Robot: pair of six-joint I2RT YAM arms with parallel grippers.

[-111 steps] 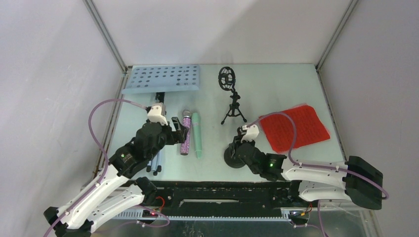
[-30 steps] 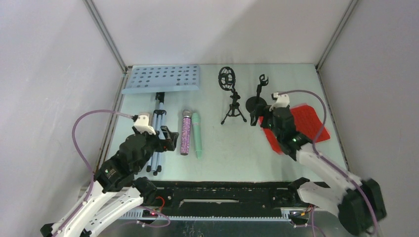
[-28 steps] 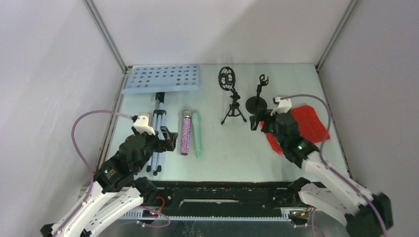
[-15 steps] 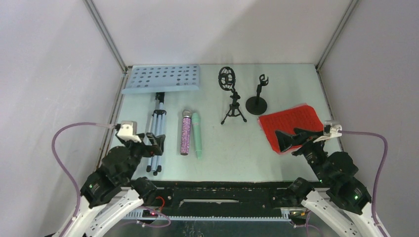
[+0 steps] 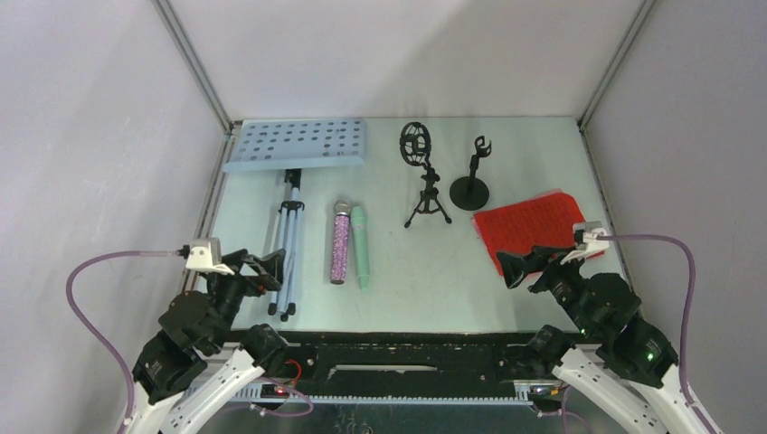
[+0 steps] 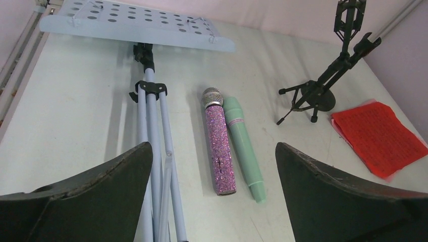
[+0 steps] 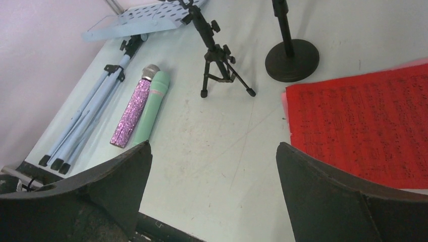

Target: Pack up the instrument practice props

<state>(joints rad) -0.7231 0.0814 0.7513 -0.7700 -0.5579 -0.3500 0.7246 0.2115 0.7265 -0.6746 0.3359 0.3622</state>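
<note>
Two end effectors hang empty over the near edge of the counter [image 5: 398, 271], so I judge that no prop is in hand and the work stands between steps. The left end effector [image 5: 262, 262] is spread wide, just beside the feet of the tripod [image 5: 288, 244]. The desk [image 5: 296, 143] lies flat at the far left, and the folded tripod's head reaches under its edge. The purple mic [image 5: 340, 244] and the mint mic [image 5: 361, 249] lie side by side. The legged mount [image 5: 423, 181] and the round-base mount [image 5: 470, 185] stand upright. The red sheets [image 5: 534, 226] lie flat, near the right end effector [image 5: 523, 260], which is also spread wide. No box is in view. The next move probably calls for a careful reach to one upright mount.
</note>
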